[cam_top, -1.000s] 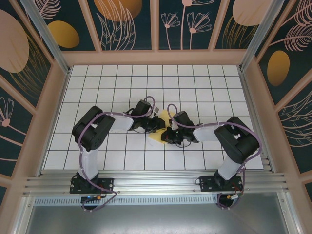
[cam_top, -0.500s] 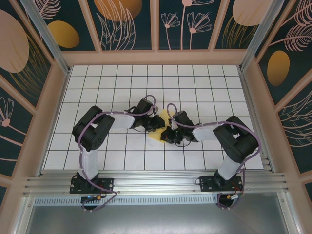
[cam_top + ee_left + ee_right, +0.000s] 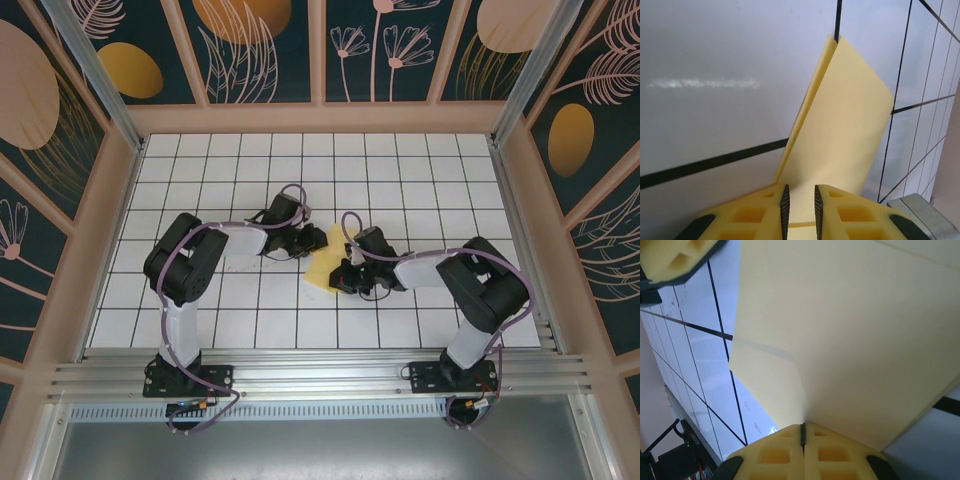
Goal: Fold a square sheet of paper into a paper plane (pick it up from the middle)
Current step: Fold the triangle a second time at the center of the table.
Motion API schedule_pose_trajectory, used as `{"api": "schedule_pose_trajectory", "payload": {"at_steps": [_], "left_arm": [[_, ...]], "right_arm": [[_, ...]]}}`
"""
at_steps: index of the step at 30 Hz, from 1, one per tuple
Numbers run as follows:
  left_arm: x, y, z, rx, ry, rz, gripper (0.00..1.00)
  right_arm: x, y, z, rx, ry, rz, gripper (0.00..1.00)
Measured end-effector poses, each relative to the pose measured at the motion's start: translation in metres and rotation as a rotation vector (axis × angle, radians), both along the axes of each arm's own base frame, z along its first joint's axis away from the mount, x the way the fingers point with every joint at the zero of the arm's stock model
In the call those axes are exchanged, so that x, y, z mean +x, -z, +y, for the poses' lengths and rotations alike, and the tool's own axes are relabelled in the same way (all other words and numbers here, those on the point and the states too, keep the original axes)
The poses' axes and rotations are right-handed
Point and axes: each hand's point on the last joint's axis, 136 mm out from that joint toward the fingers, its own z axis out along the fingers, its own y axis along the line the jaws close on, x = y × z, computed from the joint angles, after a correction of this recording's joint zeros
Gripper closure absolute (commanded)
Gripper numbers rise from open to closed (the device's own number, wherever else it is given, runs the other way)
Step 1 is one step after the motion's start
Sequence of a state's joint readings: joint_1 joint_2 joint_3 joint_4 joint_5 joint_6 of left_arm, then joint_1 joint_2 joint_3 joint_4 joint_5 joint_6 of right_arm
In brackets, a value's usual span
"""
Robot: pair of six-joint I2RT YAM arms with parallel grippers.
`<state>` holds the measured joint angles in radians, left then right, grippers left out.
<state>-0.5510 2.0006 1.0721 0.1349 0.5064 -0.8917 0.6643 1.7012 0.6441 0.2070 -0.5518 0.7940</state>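
Note:
The square sheet of paper (image 3: 320, 265) is pale yellow, folded over, and lies mid-table between the two arms. My right gripper (image 3: 342, 277) sits at its right edge. In the right wrist view the right gripper (image 3: 802, 425) is shut on the paper (image 3: 850, 330), which fans out from the closed pads with a folded flap at the left. My left gripper (image 3: 306, 243) stands at the sheet's upper left. In the left wrist view the left gripper (image 3: 800, 189) is narrowly open. The paper (image 3: 845, 125) runs away from the gap, one layer raised along its left edge.
The white grid-tiled table (image 3: 400, 170) spreads out on all sides of the arms. Wooden frame walls with patterned panels close it in, and an aluminium rail (image 3: 320, 375) runs along the near edge. One left finger (image 3: 675, 257) shows at the right wrist view's top left.
My left gripper has drawn back to the left off the paper, uncovering more of the yellow sheet. The right gripper has kept its grip and place.

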Motion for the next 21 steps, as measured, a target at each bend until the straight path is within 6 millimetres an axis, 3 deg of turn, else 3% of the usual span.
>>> {"api": "schedule_pose_trajectory", "payload": {"at_steps": [6, 9, 16, 21], "left_arm": [[0.027, -0.006, 0.011, 0.036, -0.051, -0.05, 0.72], [0.031, -0.011, 0.013, 0.025, -0.055, -0.058, 0.72], [0.007, -0.05, -0.008, -0.104, 0.05, -0.089, 0.78], [-0.021, -0.048, -0.031, -0.138, 0.142, -0.066, 0.79]], "right_arm": [[0.0, 0.0, 0.0, -0.008, -0.009, 0.001, 1.0], [0.001, 0.0, 0.001, -0.012, -0.014, 0.002, 1.0], [0.002, 0.0, 0.003, -0.01, -0.026, 0.004, 1.0], [0.002, 0.0, 0.003, -0.01, -0.026, 0.006, 1.0]]}}
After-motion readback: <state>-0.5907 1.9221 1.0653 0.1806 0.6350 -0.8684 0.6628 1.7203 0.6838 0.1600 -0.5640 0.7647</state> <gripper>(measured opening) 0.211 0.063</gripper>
